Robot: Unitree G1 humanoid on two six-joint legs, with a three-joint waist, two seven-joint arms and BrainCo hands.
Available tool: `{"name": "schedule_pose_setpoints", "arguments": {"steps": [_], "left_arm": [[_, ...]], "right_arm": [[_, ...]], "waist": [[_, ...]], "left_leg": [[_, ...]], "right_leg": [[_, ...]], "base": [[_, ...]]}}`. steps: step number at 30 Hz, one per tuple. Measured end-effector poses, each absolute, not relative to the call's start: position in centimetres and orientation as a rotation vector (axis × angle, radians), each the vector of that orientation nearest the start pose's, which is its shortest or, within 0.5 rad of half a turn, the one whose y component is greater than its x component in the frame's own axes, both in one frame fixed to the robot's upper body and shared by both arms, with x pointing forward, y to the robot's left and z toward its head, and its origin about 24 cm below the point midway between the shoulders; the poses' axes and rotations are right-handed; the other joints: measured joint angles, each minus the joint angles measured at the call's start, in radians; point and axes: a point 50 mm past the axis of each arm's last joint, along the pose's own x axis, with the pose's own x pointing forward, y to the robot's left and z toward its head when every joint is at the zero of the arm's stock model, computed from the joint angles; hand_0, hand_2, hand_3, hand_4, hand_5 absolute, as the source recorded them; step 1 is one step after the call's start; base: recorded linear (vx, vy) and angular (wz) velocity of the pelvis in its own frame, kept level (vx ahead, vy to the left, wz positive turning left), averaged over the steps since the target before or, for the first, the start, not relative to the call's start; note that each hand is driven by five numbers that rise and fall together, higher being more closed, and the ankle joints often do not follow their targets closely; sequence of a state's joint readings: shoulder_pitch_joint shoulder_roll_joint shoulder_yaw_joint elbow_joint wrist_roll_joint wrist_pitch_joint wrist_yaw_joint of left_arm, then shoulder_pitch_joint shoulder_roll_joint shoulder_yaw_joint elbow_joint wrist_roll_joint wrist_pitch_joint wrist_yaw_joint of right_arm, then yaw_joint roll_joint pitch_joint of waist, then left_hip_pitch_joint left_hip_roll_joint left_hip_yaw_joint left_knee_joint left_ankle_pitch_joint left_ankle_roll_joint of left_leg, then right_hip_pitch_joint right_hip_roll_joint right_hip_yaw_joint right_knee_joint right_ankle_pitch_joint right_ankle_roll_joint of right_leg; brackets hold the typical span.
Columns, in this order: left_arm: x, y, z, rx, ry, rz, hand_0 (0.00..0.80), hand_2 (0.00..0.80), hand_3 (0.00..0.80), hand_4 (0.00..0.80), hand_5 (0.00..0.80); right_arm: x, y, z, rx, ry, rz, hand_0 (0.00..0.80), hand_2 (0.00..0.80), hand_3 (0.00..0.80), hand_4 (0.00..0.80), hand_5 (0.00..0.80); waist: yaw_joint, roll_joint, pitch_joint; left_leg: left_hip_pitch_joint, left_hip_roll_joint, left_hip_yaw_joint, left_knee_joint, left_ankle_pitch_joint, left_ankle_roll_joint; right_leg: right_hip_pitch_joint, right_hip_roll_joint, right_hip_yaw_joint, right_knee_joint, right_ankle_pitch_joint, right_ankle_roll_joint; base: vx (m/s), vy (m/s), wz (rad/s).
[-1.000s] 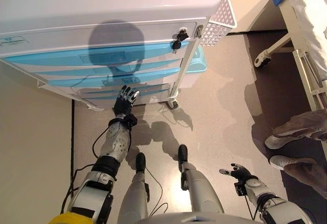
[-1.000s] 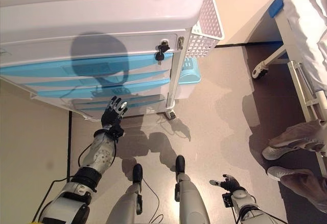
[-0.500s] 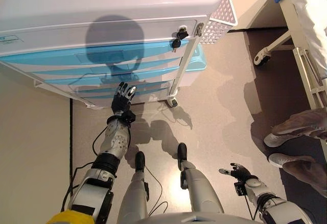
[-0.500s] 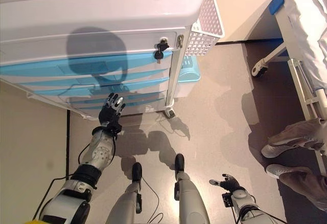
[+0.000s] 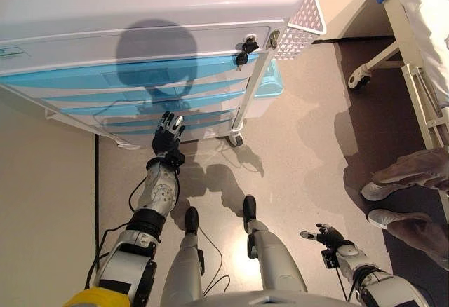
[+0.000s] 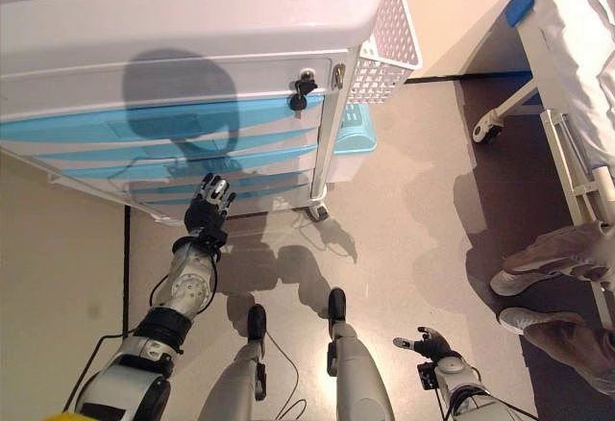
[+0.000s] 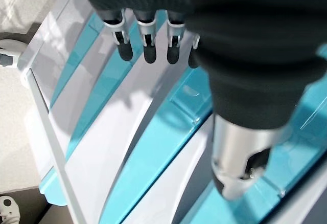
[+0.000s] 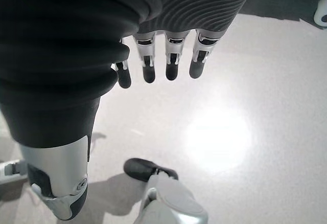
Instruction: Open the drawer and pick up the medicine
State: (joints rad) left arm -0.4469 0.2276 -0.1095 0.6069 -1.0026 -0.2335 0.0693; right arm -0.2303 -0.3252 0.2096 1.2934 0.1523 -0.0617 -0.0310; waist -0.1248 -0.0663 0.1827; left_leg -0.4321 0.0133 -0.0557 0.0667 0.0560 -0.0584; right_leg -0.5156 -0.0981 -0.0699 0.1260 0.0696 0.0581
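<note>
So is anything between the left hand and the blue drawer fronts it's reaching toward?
Nothing visible. The left hand is open with fingers straight, close in front of the lower blue drawers of the cart, with no object between. All drawers look closed, and no medicine shows.

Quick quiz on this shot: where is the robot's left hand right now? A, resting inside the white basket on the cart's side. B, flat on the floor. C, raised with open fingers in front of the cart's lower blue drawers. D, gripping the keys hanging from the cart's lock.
C: the left hand is raised with straight, open fingers before the lower blue drawers of the cart, holding nothing.
</note>
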Motion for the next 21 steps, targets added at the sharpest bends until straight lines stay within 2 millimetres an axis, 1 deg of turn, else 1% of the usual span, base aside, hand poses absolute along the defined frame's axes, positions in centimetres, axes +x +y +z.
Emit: {"name": "schedule_pose_setpoints", "arguments": {"steps": [9,18,21], "left_arm": [[33.4,19.2,5.4,-0.836,-0.081,0.178,0.0,0.0,0.0,0.0,0.0],[33.3,19.3,5.4,-0.839,-0.083,0.178,0.0,0.0,0.0,0.0,0.0],[33.4,19.9,5.1,-0.849,-0.082,0.21,0.0,0.0,0.0,0.0,0.0]], "right_arm": [[17.3,-25.9,-12.8,-0.317,1.004,-0.122,0.0,0.0,0.0,0.0,0.0],[17.3,-25.8,-12.8,-0.316,1.003,-0.12,0.0,0.0,0.0,0.0,0.0],[17.3,-25.7,-12.8,-0.315,1.002,-0.119,0.0,0.0,0.0,0.0,0.0]], "waist": [[0.0,-0.007,0.0],[0.001,-0.008,0.001],[0.001,-0.008,0.001]], "left_leg": [[-0.008,0.0,0.001,-0.001,0.0,0.0],[-0.009,0.0,0.001,0.0,0.0,0.0],[-0.009,0.0,0.001,0.0,0.0,0.0]], "right_leg": [[-0.008,0.0,0.001,-0.001,0.002,-0.003],[-0.009,0.0,0.001,0.0,0.0,0.0],[-0.009,0.001,0.002,0.0,0.003,-0.003]], "base": [[0.0,0.0,0.0],[0.0,0.0,0.0],[0.0,0.0,0.0]]}}
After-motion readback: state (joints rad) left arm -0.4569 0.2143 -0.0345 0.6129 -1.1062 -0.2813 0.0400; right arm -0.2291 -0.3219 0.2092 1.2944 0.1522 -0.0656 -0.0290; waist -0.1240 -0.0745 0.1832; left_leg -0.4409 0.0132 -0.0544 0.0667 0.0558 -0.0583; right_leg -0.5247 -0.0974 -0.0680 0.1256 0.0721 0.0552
